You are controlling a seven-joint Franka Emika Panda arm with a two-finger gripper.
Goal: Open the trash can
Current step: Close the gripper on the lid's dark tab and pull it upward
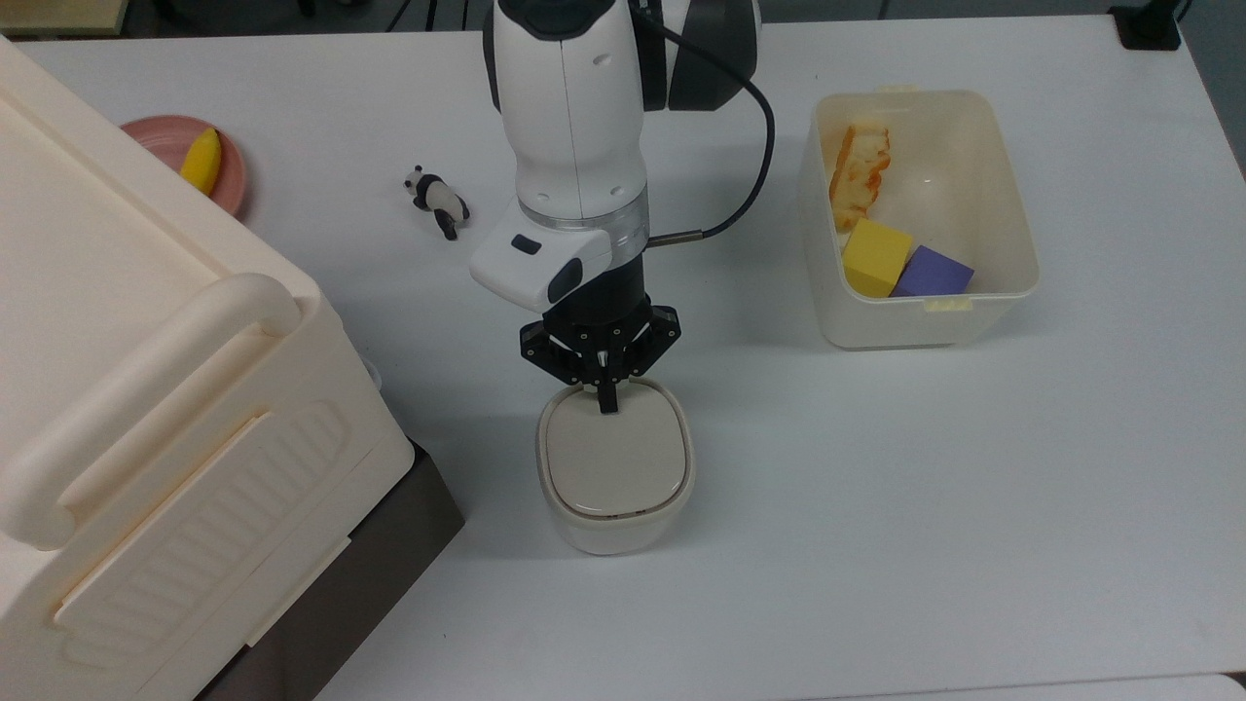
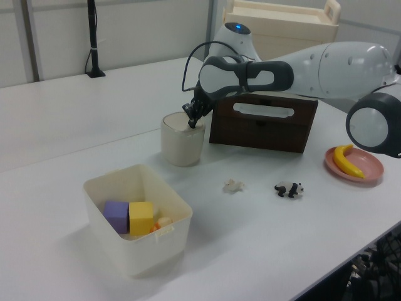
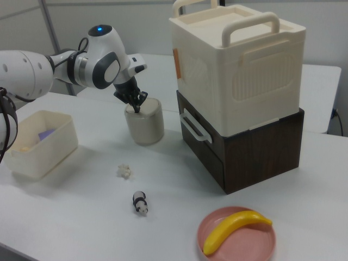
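In the lower centre of the top view stands the trash can, its flat lid down. The gripper points down at a slant, fingers pinched together with nothing between them, their tip pressing on the lid's far edge. Left of it in the top view sits the big cream box on a brown drawer unit. Farther up are a toy panda, a pink plate with a banana, and at upper right a tub holding a yellow block and a purple block.
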